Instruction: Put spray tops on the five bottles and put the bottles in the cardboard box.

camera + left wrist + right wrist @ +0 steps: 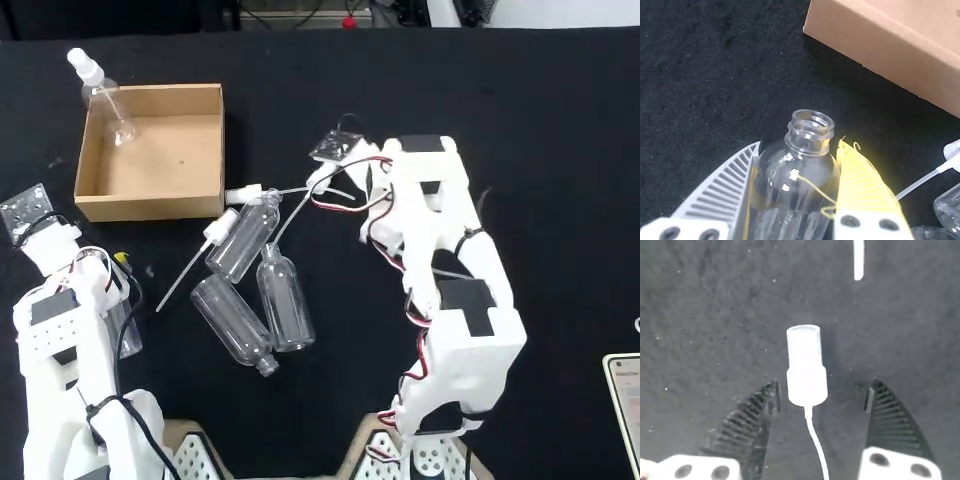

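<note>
Risk ahead: your right gripper (824,389) straddles the spray top (805,367) on the counter (710,300), jaws wide, not touching it. Close off-centre and it likely skids away. Your left gripper (800,147) clamps a capless bottle (792,195) near the cardboard box (890,45).

- The left arm (60,340) sits folded low at the near left corner of the surface (560,150).
- The left hand (800,147) is clamped on an uncapped bottle (795,190), one white and one yellow finger pressing its sides.
- The right arm (450,260) arcs forward from its base.
- The right hand (824,385) hangs low, dark fingers (745,430) spread wide.
</note>
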Controlling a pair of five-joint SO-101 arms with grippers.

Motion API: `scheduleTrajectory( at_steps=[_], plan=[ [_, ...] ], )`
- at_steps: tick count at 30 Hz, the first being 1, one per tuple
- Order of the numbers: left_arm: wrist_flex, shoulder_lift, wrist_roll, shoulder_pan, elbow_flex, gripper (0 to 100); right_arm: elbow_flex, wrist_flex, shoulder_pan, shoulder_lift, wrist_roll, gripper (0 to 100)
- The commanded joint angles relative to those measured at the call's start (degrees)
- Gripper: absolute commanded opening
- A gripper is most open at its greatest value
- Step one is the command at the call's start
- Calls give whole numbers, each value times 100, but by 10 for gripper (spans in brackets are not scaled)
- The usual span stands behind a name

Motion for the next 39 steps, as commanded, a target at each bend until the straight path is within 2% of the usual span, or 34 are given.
scheduleTrajectory(
  at_steps=[1,9,11,15,22,29,39],
  plan=[
    [-105,-149,0,-48,-66,83,75,-167,-79,-75,44,262],
    [-105,-149,0,-48,-66,83,716,-782,-53,-101,35,261],
    [-105,-149,0,-48,-66,83,769,-967,-70,-154,-176,254],
    [-105,-149,0,-48,-66,83,769,-1196,-44,-207,-448,139],
    [-105,-149,0,-48,-66,83,716,-1046,53,-453,-484,43],
    [-53,-158,9,-48,-145,83,699,-202,18,-2246,-545,18],
    [1319,-158,0,330,-1719,83,400,-167,26,-4488,-2277,18]
  ],
)
